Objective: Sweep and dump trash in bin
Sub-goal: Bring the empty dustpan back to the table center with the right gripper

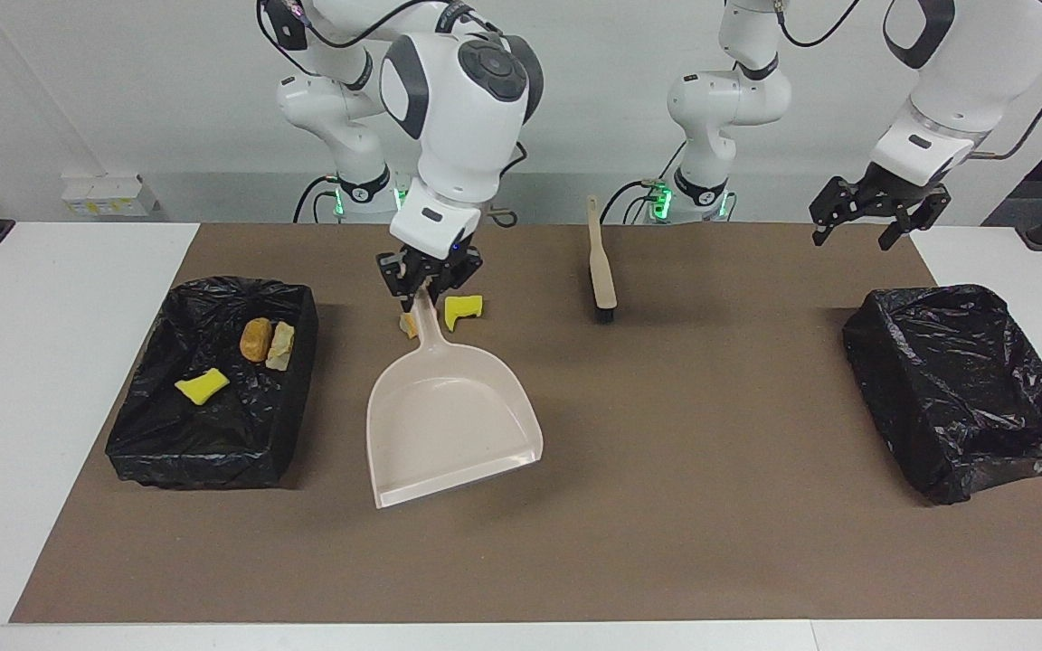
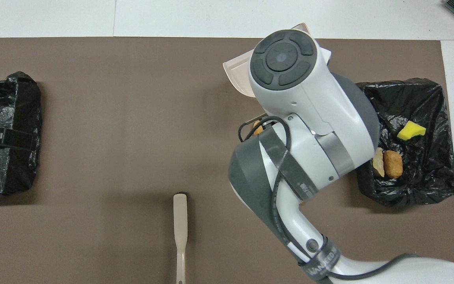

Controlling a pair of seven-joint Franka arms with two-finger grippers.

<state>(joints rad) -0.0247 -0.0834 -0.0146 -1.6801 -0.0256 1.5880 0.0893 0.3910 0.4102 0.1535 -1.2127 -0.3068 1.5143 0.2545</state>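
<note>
My right gripper (image 1: 422, 286) is shut on the handle of the beige dustpan (image 1: 449, 416), which hangs tilted over the mat, its mouth pointing away from the robots. Loose trash lies by the handle: a yellow sponge bit (image 1: 464, 307) and a croissant piece (image 1: 407, 325), half hidden. The black-lined bin (image 1: 213, 452) at the right arm's end holds a yellow sponge (image 1: 202, 386), a brown croissant (image 1: 255, 339) and a pale piece (image 1: 280, 344). In the overhead view the right arm hides most of the dustpan (image 2: 235, 73). My left gripper (image 1: 856, 231) waits open, in the air.
The beige brush (image 1: 601, 262) lies on the brown mat near the robots, bristles pointing away from them. A second black-lined bin (image 1: 964, 389) stands at the left arm's end. White table borders the mat (image 1: 666, 542) at both ends.
</note>
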